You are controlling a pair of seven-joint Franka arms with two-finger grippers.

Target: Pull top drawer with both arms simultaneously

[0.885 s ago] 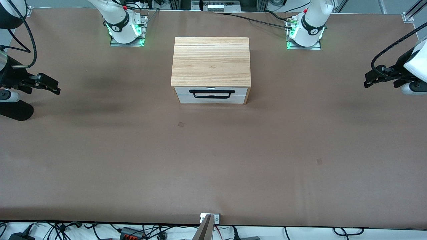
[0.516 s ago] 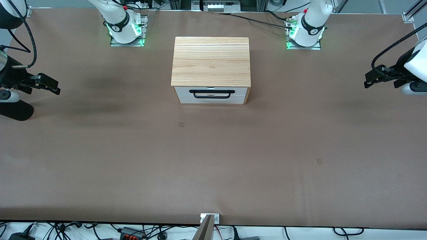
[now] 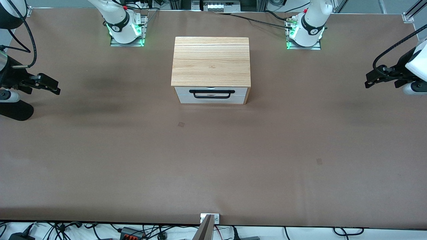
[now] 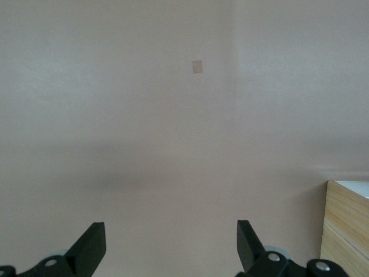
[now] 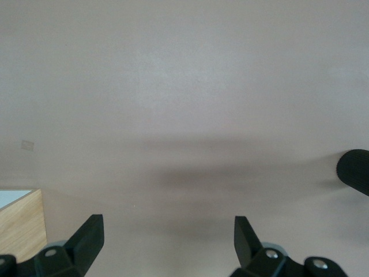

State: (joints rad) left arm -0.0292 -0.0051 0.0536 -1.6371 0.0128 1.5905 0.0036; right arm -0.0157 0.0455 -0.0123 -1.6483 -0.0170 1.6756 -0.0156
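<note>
1. The cabinet (image 3: 210, 61) stands mid-worktop, between the two arm bases and a little nearer the front camera than they are. Its white fronts face that camera.

2. The top drawer (image 3: 211, 90) is fully shut, flush under the light-wood top panel (image 3: 210, 60). The black bar handle (image 3: 211, 94) lies across its front, untouched. The second drawer front (image 3: 211, 99) sits directly beneath.

3. The left pincer (image 3: 375, 80) hangs over bare worktop (image 3: 213, 160) at the left arm's end, well apart from the cabinet. Fingers (image 4: 92, 245) stand wide apart, nothing between them.

4. The right pincer (image 3: 50, 85) hangs over bare worktop at the right arm's end, also well apart from the cabinet. Fingers (image 5: 89, 234) stand wide apart, empty.

5. Judged stage: task not begun; both approaches and both grasps remain.

6. Risks from here:
   - The handle hangs low, over the seam between the two fronts. A low approach could catch the second front or the worktop instead of the bar.
   - Two pincers must share one bar. Converging from opposite ends, they could collide if both aim at its middle.
   - An uneven pull, one arm leading, would likely skew the drawer and jam it.
   - The cabinet looks unfixed. A sticking drawer could drag the whole box toward the front camera.
</note>
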